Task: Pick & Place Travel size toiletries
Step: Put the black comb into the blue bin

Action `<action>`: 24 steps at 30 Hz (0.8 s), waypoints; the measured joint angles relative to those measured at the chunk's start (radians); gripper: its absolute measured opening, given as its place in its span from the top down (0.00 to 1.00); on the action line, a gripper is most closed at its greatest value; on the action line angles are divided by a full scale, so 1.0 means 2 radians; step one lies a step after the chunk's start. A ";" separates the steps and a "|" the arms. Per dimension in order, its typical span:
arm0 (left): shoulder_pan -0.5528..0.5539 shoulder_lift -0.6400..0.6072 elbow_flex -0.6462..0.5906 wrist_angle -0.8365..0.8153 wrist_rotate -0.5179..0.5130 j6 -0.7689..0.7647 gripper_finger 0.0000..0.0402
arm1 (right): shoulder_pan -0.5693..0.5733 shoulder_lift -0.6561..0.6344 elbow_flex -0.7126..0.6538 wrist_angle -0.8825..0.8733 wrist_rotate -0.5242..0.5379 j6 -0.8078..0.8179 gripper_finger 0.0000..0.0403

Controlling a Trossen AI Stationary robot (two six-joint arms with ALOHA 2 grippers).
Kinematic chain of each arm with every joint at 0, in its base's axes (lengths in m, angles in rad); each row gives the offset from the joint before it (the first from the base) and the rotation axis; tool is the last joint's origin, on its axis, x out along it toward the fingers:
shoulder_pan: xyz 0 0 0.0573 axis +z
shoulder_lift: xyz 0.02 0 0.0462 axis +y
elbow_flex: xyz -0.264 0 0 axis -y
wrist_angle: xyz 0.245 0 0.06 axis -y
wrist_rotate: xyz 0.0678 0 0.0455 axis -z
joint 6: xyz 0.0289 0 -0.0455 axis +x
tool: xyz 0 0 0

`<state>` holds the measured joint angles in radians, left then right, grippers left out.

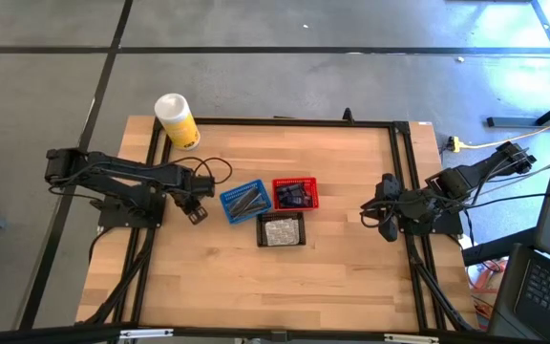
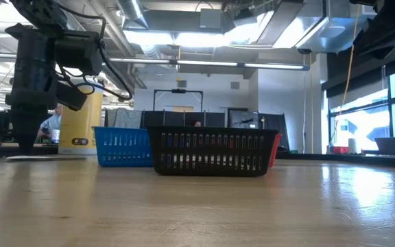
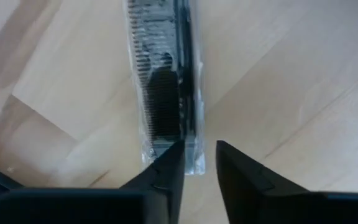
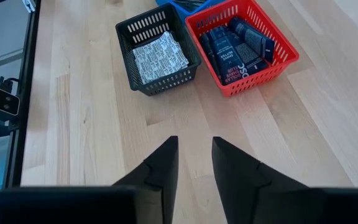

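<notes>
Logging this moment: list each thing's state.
Comb packet: flat on the table, at left gripper's open jaws, unheld.
Blue basket: holds comb packets.
Red basket: holds navy tubes.
Black basket: holds white packets.
Right gripper: open, empty.

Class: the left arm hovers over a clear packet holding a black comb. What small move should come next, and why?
Probably lower the left gripper and shut it on the clear comb packet: the jaws stand slightly apart at the packet's end, which lies flat on the table, unheld.

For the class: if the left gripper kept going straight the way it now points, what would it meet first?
Most likely the clear packet holding a black comb, lying on the table just ahead of the left gripper; how far off cannot be judged.
</notes>
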<state>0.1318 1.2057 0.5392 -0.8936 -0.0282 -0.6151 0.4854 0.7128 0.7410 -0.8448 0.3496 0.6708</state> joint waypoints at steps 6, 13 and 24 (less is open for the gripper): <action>0.001 0.000 0.000 -0.001 -0.008 0.000 0.67 | 0.000 0.000 0.000 0.000 0.000 0.000 0.72; 0.002 0.000 0.000 -0.022 -0.017 -0.010 0.61 | 0.000 0.000 0.000 0.000 0.021 0.000 0.69; 0.000 0.000 0.000 -0.027 -0.054 -0.026 0.52 | 0.000 0.000 0.000 0.000 0.013 0.000 0.65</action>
<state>0.1310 1.2057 0.5396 -0.9474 -0.1364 -0.6681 0.4856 0.7128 0.7410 -0.8448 0.3759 0.6701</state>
